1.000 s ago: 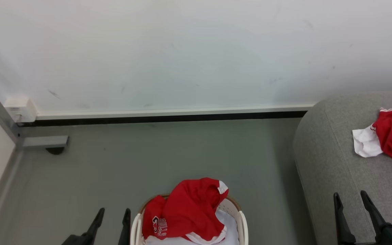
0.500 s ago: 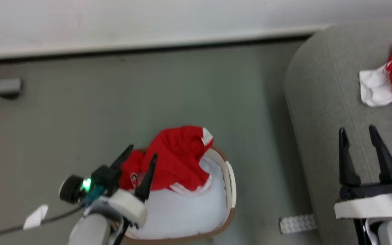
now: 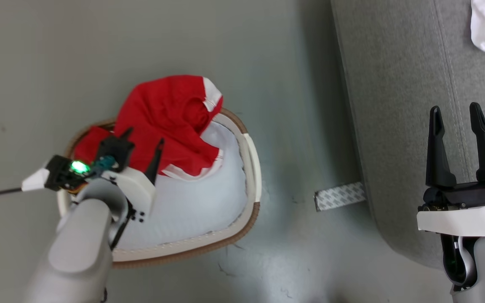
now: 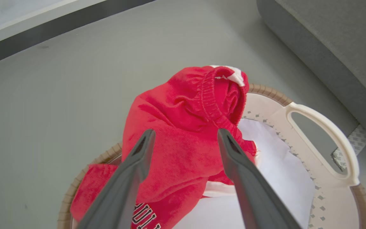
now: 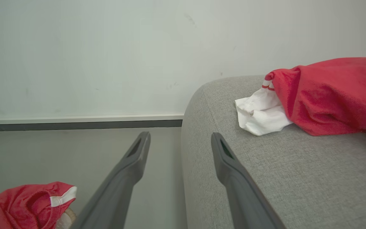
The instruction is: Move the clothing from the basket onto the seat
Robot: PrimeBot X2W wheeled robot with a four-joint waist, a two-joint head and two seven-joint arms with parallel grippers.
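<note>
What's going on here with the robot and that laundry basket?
A two-armed robot is emptying a laundry basket onto a grey sofa. Its left gripper hangs open over the red garment heaped in the basket, not yet gripping it. Its right gripper is open and empty above the sofa's edge. A second red garment, with a white part, already lies on the sofa.

Plain home-like room: grey sofa, laundry basket, bare white wall, grey floor.
</note>
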